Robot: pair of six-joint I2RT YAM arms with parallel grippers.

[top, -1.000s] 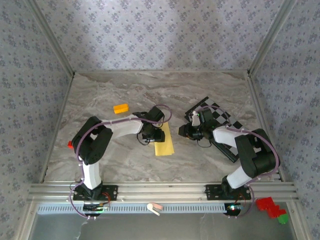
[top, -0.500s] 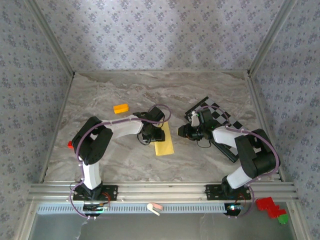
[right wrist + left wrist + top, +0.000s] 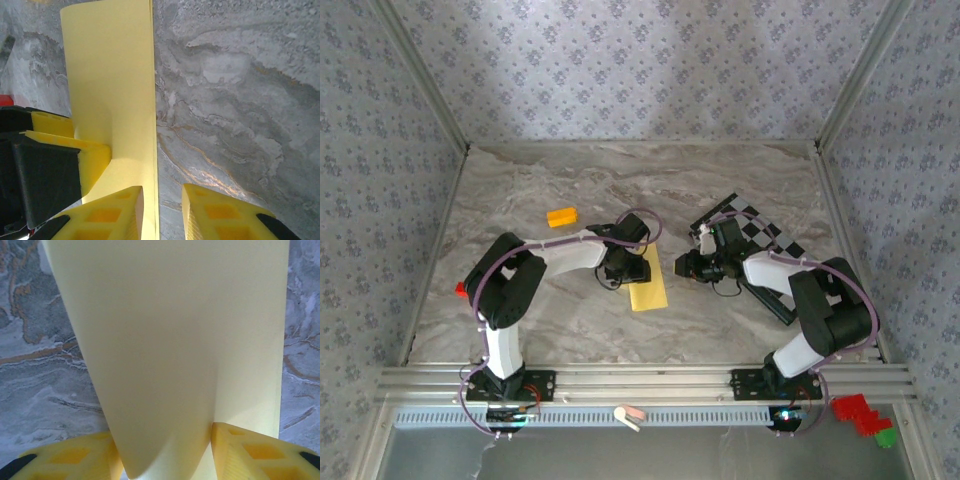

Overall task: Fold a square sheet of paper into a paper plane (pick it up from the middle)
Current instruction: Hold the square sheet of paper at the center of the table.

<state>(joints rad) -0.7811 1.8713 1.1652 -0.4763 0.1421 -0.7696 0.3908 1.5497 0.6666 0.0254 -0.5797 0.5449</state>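
- The square sheet of paper (image 3: 650, 288) sits a little below the middle of the top view, on the marble table (image 3: 620, 180) between the two pincers. There it reads as a narrow yellow strip running up and down the frame.
- The left pincer (image 3: 631, 266) is at the strip's upper left edge. In the left wrist view the paper (image 3: 170, 340) is bent into a rounded fold that drops into the gap of this pincer (image 3: 161, 440). The jaws stand about half apart, and both yellow fingers (image 3: 250, 455) lie against the fold, gripping it.
- The right pincer (image 3: 686, 265) is just right of the strip. In the right wrist view the paper's (image 3: 110, 85) straight right edge runs down the frame into this pincer's (image 3: 162, 195) slot. The jaws are narrowly apart, and bare table shows between that edge and the right-hand finger, so nothing is clamped.
- In the same view a finger (image 3: 70, 142) of the left pincer bears on the paper from the left of the frame.
- Open room: bare marble fills the upper part of the table in the top view, and a band of it runs below the paper down to the metal rail (image 3: 640, 380).
- A small orange block (image 3: 561, 216) lies to the upper left of the paper, well apart from it.
- A checkered board (image 3: 760, 235) lies at the right, partly under the right arm and close behind the right pincer.
- Patterned walls (image 3: 640, 70) close the table on three sides.
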